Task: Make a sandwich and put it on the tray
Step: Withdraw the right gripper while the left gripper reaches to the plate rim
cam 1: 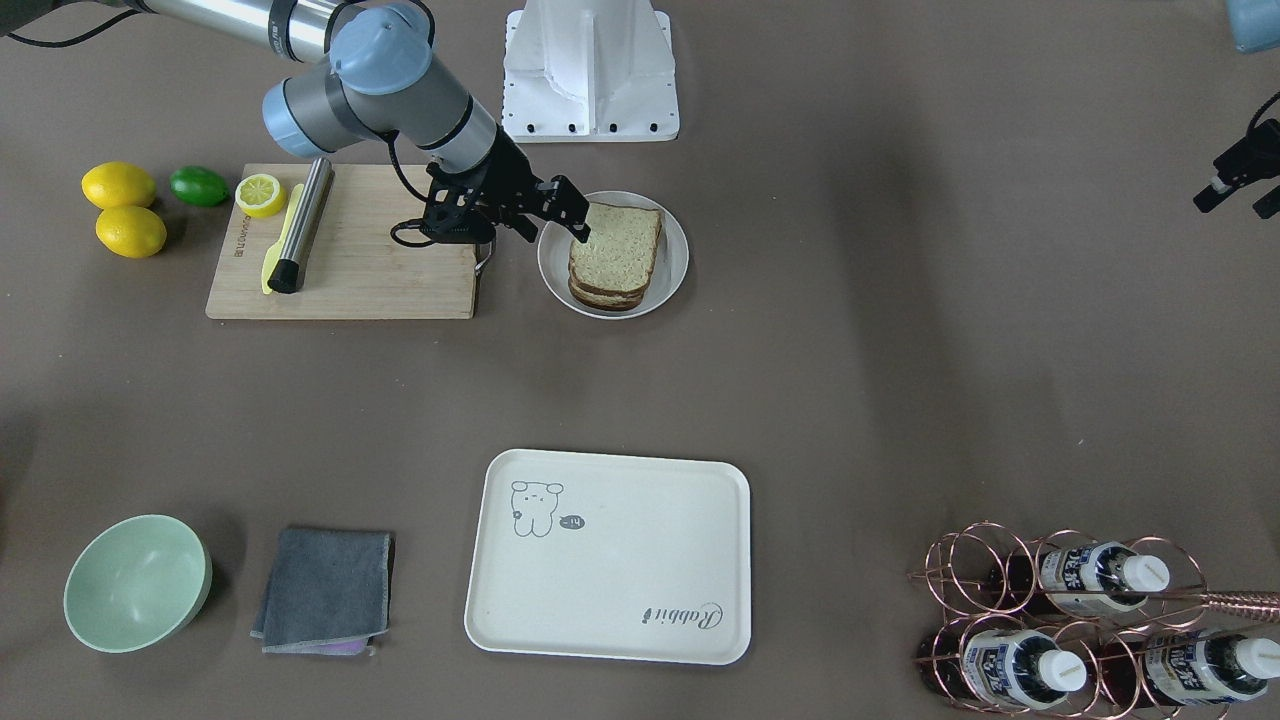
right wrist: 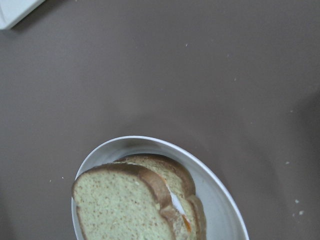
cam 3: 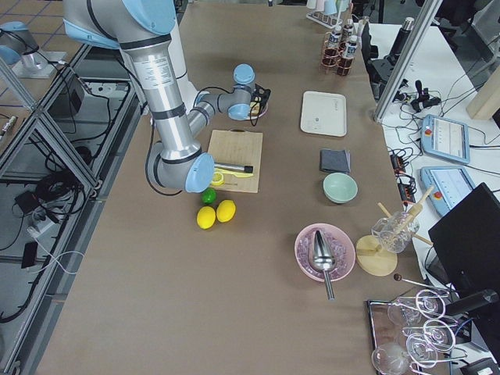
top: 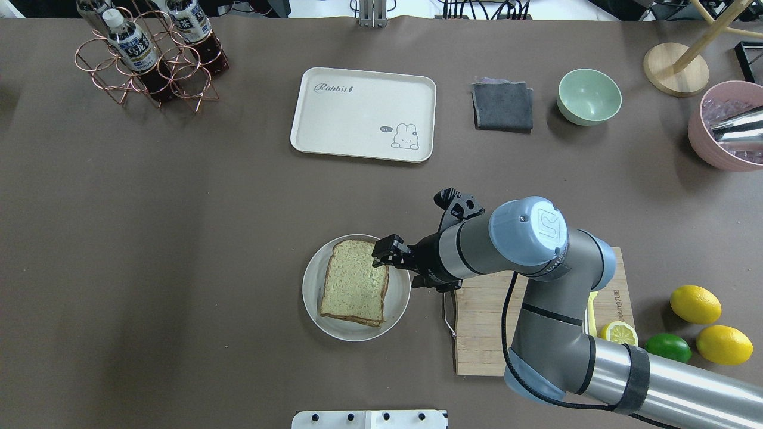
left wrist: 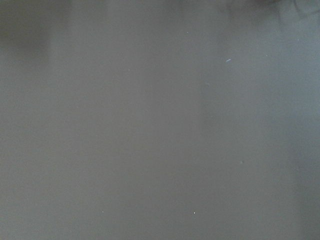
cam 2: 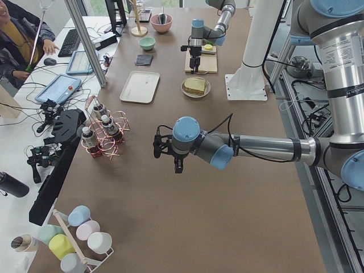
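The sandwich point(cam 1: 615, 250) lies on a round grey-white plate point(cam 1: 555, 265) next to the cutting board. Its top slice is speckled tan. In the right wrist view the sandwich point(right wrist: 130, 205) shows white egg and a bit of orange yolk between the slices. My right gripper point(cam 1: 572, 212) hovers at the sandwich's edge nearest the board, with its jaws apart and nothing in them. The cream tray point(cam 1: 620, 570) with the "Rabbit" script lies bare across the table from the plate. My left gripper point(cam 1: 1240, 205) shows at the front view's right edge, open and empty, far from the sandwich.
The wooden cutting board point(cam 1: 380, 270) carries a metal rod point(cam 1: 300, 225), a yellow knife and a lemon half point(cam 1: 260, 195). Two lemons and a lime lie beyond it. A green bowl point(cam 1: 135, 582), a grey cloth point(cam 1: 325, 590) and a copper bottle rack point(cam 1: 1060, 620) flank the tray.
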### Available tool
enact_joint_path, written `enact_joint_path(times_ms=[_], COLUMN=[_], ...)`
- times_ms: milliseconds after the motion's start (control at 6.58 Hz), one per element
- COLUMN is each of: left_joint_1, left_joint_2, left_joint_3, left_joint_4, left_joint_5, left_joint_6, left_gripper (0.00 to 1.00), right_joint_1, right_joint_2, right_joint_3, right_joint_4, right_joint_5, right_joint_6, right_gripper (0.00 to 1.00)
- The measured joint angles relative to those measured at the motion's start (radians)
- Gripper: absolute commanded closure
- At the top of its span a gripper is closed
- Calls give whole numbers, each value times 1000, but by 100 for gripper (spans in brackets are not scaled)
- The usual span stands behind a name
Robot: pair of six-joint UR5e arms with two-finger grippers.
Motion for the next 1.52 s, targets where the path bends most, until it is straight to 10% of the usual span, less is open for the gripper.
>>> enact_joint_path(times_ms=[1064, 1520], left_joint_1=[666, 860], left_joint_2=[-360, -542], left_joint_3=[-115, -107], left_joint_4=[28, 189], left_joint_5=[397, 544], left_joint_6=[-770, -822], left_gripper=[4, 8], right_joint_1=[315, 394], right_joint_2=[-180, -258], right_joint_3=[31, 30], right_joint_4=[-5, -5], right_joint_5=[331, 398], right_joint_6=[-303, -456], right_gripper=[0, 0])
